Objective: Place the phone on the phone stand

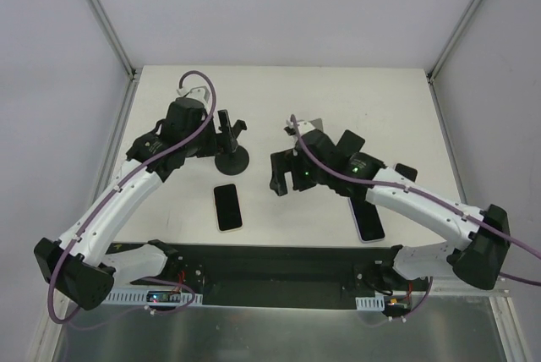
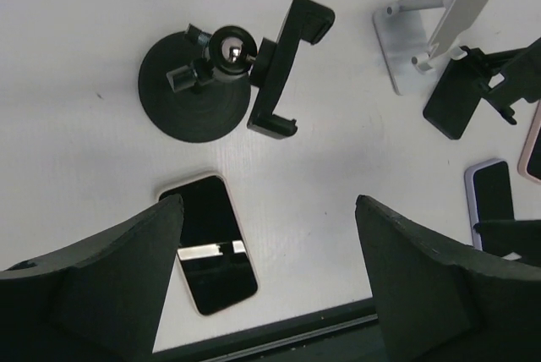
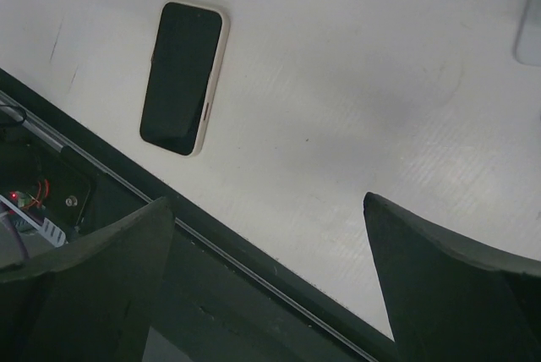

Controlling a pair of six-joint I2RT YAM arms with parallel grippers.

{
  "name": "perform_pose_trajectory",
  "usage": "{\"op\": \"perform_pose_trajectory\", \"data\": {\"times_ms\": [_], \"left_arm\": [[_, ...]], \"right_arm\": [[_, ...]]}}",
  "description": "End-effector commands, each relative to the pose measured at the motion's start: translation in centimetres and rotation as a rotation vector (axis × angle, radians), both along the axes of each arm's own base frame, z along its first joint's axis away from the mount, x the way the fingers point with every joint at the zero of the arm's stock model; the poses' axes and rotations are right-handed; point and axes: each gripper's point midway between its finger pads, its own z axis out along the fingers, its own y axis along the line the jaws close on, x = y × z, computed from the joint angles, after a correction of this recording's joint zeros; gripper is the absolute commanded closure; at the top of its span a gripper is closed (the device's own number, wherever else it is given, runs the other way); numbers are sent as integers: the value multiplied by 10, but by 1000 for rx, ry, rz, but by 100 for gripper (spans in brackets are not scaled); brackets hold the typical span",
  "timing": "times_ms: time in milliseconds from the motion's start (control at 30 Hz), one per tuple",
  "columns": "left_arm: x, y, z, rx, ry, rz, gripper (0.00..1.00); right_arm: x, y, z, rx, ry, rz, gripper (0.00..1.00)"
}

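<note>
A phone with a black screen and pale case [image 1: 227, 207] lies flat near the table's front edge; it also shows in the left wrist view [image 2: 207, 244] and the right wrist view [image 3: 182, 77]. A black phone stand with a round base [image 1: 232, 161] and a clamp stands just behind it, and shows in the left wrist view [image 2: 194, 95]. My left gripper [image 1: 230, 128] is open and empty above the stand and phone; in its own view [image 2: 269, 203] the phone lies by the left finger. My right gripper [image 1: 281, 174] is open and empty to the right of the phone [image 3: 268, 201].
A white folding stand [image 2: 431, 28] and another black stand [image 2: 473, 91] stand at mid table. A second phone [image 1: 369, 220] lies under my right arm, with one more phone [image 2: 532, 142] beside it. A black strip [image 1: 270, 265] runs along the table's front edge.
</note>
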Motion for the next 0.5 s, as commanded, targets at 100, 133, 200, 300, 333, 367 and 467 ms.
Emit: {"op": "perform_pose_trajectory", "data": {"times_ms": [100, 133, 200, 300, 333, 367, 467], "left_arm": [[43, -8, -4, 42, -98, -13, 26], [46, -12, -4, 37, -97, -23, 28], [49, -15, -10, 43, -83, -42, 30], [53, -15, -14, 52, -85, -40, 32], [54, -15, -16, 52, -84, -44, 33], [55, -16, -16, 51, -85, -45, 36], [57, -14, -21, 55, -71, -39, 43]], "right_arm": [[-5, 51, -13, 111, -62, 14, 4], [-7, 50, -21, 102, -60, 17, 4], [-6, 55, -22, 135, -84, 23, 4], [-5, 58, -35, 135, -88, 32, 4], [-4, 61, -42, 123, -80, 30, 4], [-2, 62, -44, 116, -89, 19, 4], [0, 73, -52, 114, -113, 1, 4]]}}
